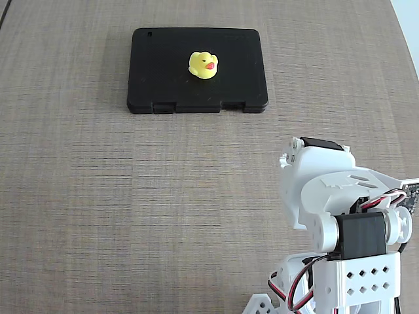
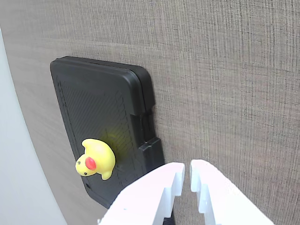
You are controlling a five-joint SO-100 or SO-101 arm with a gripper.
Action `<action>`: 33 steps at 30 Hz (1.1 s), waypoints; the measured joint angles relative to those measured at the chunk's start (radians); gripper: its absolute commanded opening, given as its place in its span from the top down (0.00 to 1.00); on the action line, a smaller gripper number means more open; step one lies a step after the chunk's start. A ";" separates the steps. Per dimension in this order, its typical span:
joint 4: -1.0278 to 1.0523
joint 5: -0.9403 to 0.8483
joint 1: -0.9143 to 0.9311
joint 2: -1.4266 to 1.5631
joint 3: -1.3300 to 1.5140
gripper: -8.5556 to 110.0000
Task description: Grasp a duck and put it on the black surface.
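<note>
Duck (image 1: pixel 203 65) sits on slab (image 1: pixel 163 72), placement looks done. Gripper (image 2: pixel 186 176) empty, fingers nearly together, at 5 o'clock of slab. Next: just retreat home.

Yellow duck (image 2: pixel 96 159) sitting on black surface (image 2: pixel 101 112), woven grey worktop (image 2: pixel 225 70) around, white pincer (image 2: pixel 186 176) near bottom edge, tips nearly together, holding nothing

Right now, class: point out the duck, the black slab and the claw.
duck (image 1: pixel 203 65): fixed view, middle of its yellow body.
black slab (image 1: pixel 160 72): fixed view, bare top left of the duck.
claw (image 2: pixel 186 176): wrist view, the narrow gap between its white fingertips.
</note>
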 measured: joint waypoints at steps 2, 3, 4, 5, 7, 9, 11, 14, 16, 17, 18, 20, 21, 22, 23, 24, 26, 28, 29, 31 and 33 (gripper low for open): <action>0.000 0.000 0.000 0.034 0.038 0.93; 0.000 0.000 -0.002 0.049 0.063 0.93; 0.000 0.000 -0.002 0.061 0.087 0.93; 0.000 0.000 -0.002 0.077 0.110 0.93; 0.000 0.000 -0.002 0.106 0.156 0.93; 0.000 -0.005 -0.014 0.133 0.179 0.93; 0.000 -0.006 -0.025 0.146 0.179 0.93; 0.000 -0.006 -0.034 0.152 0.189 0.93; 0.000 -0.006 -0.034 0.152 0.189 0.93; 0.000 -0.006 -0.034 0.152 0.189 0.93; 0.000 -0.006 -0.034 0.152 0.189 0.93; 0.000 -0.006 -0.034 0.152 0.189 0.93; 0.000 -0.006 -0.034 0.152 0.189 0.93; 0.000 -0.006 -0.034 0.152 0.189 0.93; 0.000 -0.006 -0.034 0.152 0.189 0.93; 0.000 -0.006 -0.034 0.152 0.193 0.93; 0.000 -0.006 -0.034 0.152 0.195 0.93; 0.000 -0.006 -0.034 0.152 0.195 0.93; 0.000 -0.006 -0.034 0.152 0.195 0.93; 0.000 -0.006 -0.034 0.152 0.195 0.93; 0.000 -0.006 -0.034 0.152 0.195 0.93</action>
